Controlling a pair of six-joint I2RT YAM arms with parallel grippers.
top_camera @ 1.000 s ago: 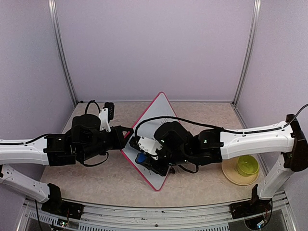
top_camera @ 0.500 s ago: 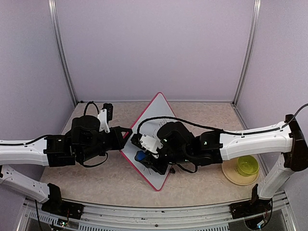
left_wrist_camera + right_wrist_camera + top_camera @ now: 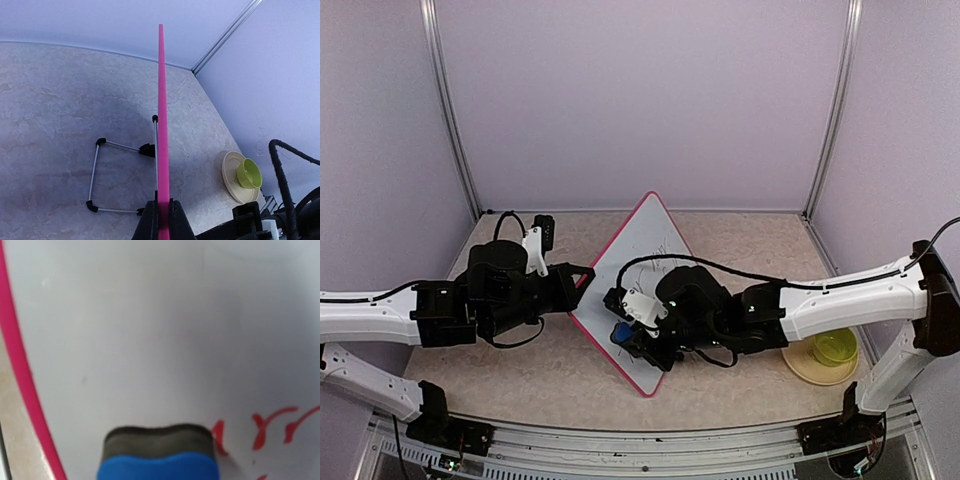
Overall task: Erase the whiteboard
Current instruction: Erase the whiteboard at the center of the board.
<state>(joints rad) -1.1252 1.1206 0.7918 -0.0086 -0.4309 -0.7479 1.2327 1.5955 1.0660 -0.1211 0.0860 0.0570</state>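
1. The table point(image 3: 740, 235) had a beige, marbled top. Pale lilac walls point(image 3: 640, 100) enclosed it, with metal posts point(image 3: 450, 110) at the far corners.
2. The large white rectangular whiteboard point(image 3: 645, 240) with a thin pink rim stood mid-table. It was propped on a black-footed wire stand point(image 3: 97, 175).
3. The left gripper point(image 3: 161, 212) was pinched narrowly on the whiteboard's left rim.
4. The right gripper point(image 3: 625, 335) held a blue block eraser point(image 3: 157, 455). Its dark felt lay against the white face, just left of red marker strokes point(image 3: 272, 427).
5. A round tan plate point(image 3: 800, 362) carrying a lime-green cup point(image 3: 833, 345) sat near the table's right edge, well apart from the whiteboard.
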